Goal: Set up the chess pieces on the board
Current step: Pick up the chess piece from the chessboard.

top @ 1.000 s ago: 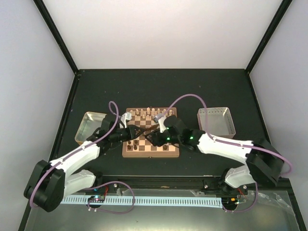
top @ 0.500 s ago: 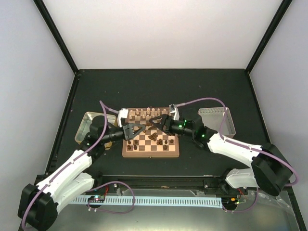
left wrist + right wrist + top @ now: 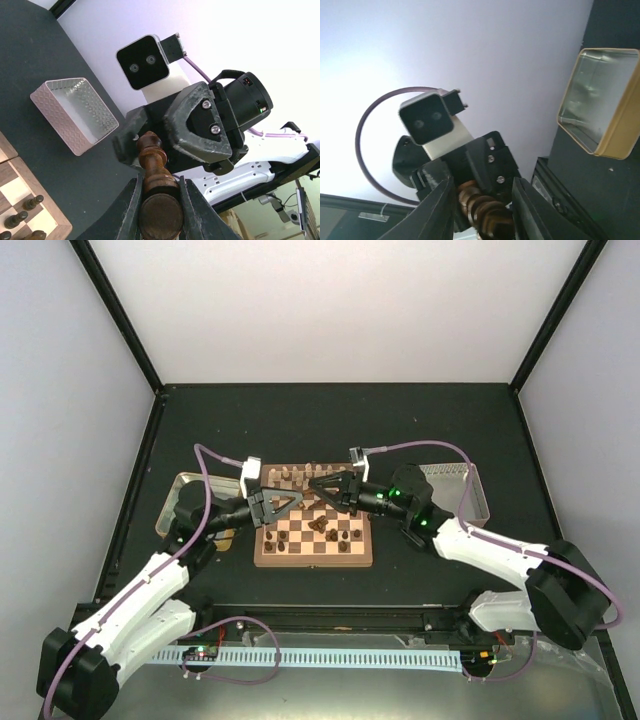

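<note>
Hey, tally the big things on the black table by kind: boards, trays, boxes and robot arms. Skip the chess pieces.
Checked wooden chessboard: 1
Gold-rimmed metal tray: 1
Grey textured box: 1
White robot arms: 2
Total: 5

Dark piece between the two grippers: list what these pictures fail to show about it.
- Right wrist view: the dark piece runs off the bottom edge; whether the jaws of the right gripper touch it is unclear.
- Top view: it is too small to identify.
</note>
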`<state>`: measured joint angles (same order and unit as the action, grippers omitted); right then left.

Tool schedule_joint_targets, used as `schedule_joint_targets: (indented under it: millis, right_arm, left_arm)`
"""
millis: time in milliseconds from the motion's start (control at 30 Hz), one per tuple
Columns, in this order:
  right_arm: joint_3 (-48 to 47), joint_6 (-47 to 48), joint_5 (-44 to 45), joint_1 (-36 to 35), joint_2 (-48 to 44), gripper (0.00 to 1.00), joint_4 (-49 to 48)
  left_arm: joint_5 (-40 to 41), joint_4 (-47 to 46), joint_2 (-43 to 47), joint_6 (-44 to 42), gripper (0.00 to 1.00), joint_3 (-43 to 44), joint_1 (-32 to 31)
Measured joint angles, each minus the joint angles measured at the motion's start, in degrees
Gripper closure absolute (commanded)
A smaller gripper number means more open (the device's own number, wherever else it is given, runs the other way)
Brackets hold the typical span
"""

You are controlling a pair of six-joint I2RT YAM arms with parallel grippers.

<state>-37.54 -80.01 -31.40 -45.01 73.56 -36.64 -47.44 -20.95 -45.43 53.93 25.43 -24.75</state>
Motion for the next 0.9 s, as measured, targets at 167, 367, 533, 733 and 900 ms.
schedule_joint_targets:
  millis: [167,367,533,733,900]
  right_arm:
    - [0.6,-1.2,0.1,0.0,-1.4,0.83,-1.8]
    - [0.7,-2.6,0.2,0.0,-1.3,0.79,-3.0]
    - [0.7,-3.2,-0.2,0.1,-0.9,0.86,-4.1]
    - [0.7,-4.5,0.2,0.2,-0.4,0.96,-5.1]
    - [1.5,-4.5,1.9,0.1,-0.4,0.99,-5.4]
  left_arm:
    - [-0.4,-1.1,0.0,1.5,0.98,0.6,0.0]
    - [-0.4,-2.0,0.0,3.2,0.98,0.7,0.0]
    - [-0.3,-2.9,-0.5,4.4,0.96,0.7,0.0]
    - [-0.3,-3.6,-1.1,5.5,0.82,0.7,0.0]
    - [-0.2,-3.5,-2.1,6.4,0.71,0.7,0.0]
